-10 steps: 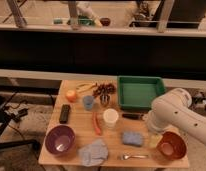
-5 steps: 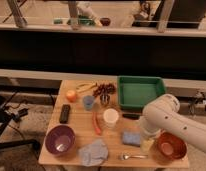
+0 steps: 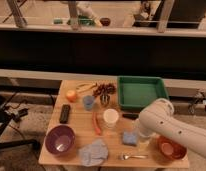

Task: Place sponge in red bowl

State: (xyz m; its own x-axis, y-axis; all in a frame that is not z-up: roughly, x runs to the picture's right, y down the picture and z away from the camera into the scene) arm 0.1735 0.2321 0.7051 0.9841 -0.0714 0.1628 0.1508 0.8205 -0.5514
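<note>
**A:** how far along is this? sponge [image 3: 129, 138] in the red bowl [image 3: 171, 149] yet?

**B:** nope, I'd say barely begun. the blue sponge sits on the counter [image 3: 77, 126], low centre of the frame. the bowl's at lower right, apart from it and half behind the arm [image 3: 166, 125]. the claw [image 3: 142, 139] hangs just right of the sponge, can't tell if it's wide or narrow. grab, lift and drop are all left

**A:** any labels or writing?

**B:** nothing readable anywhere
</note>
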